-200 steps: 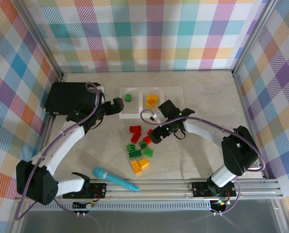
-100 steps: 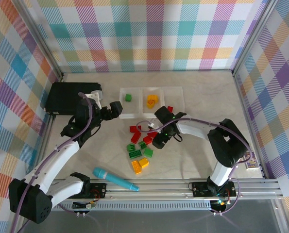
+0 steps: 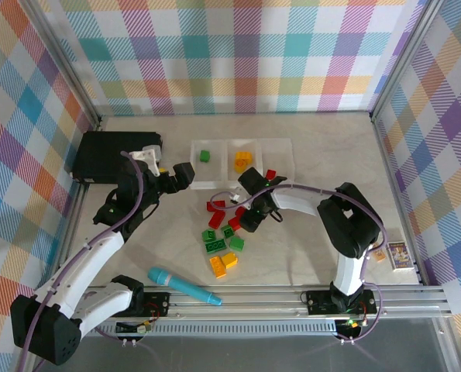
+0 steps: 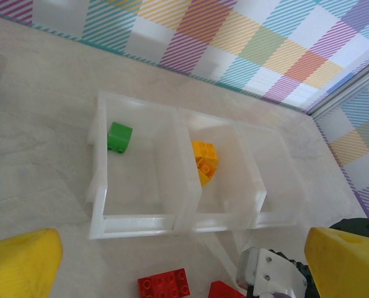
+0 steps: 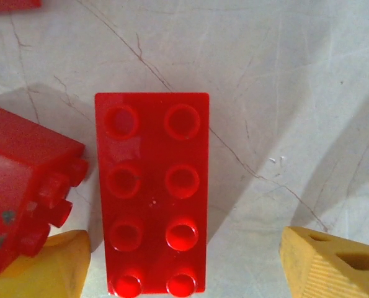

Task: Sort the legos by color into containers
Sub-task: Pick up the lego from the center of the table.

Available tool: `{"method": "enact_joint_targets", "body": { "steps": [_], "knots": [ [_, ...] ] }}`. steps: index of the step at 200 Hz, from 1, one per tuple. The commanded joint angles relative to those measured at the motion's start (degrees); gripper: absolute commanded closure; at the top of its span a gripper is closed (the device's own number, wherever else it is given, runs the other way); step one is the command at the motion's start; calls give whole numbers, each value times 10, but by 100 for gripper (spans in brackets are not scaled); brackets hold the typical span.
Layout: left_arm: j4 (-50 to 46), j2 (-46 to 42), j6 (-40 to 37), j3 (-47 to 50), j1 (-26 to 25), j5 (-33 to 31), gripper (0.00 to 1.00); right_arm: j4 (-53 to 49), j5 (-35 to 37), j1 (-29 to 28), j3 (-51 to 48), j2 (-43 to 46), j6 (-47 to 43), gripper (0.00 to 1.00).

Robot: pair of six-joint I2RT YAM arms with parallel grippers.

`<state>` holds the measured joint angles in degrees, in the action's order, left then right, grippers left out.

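Observation:
Three joined clear trays [image 3: 215, 180] hold one green lego [image 3: 204, 156] on the left, yellow legos [image 3: 242, 160] in the middle and a red lego [image 3: 270, 174] on the right. Loose red, green and orange legos [image 3: 222, 236] lie on the table in front of the trays. My right gripper [image 3: 242, 219] is low over this pile and open. A flat red eight-stud brick [image 5: 152, 192] lies on the table between its yellow fingers [image 5: 333, 261], with another red brick [image 5: 23, 192] tipped on its side at the left. My left gripper [image 3: 185, 174] hovers open and holds nothing, just left of the trays [image 4: 134, 223].
A large black case [image 3: 110, 155] sits at the far left behind the left arm. A teal tube-shaped object [image 3: 182, 285] lies near the front edge. A small card [image 3: 398, 254] rests at the right. Plaid walls enclose the table.
My right gripper moved down to the red bricks in the pile. The left arm shifted slightly.

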<state>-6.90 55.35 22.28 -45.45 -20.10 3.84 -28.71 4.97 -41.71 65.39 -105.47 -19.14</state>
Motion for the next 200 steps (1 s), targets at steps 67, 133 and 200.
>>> {"method": "enact_joint_targets", "body": {
  "steps": [67,133,200],
  "knots": [
    [24,-6,-11,6,1,4,0,-13,79,-8,29,-39,34,30],
    [25,-5,-6,11,2,11,0,-24,109,-8,27,-42,56,43],
    [15,5,-9,6,1,21,0,-37,153,-3,30,-43,63,58]
  ]
}}
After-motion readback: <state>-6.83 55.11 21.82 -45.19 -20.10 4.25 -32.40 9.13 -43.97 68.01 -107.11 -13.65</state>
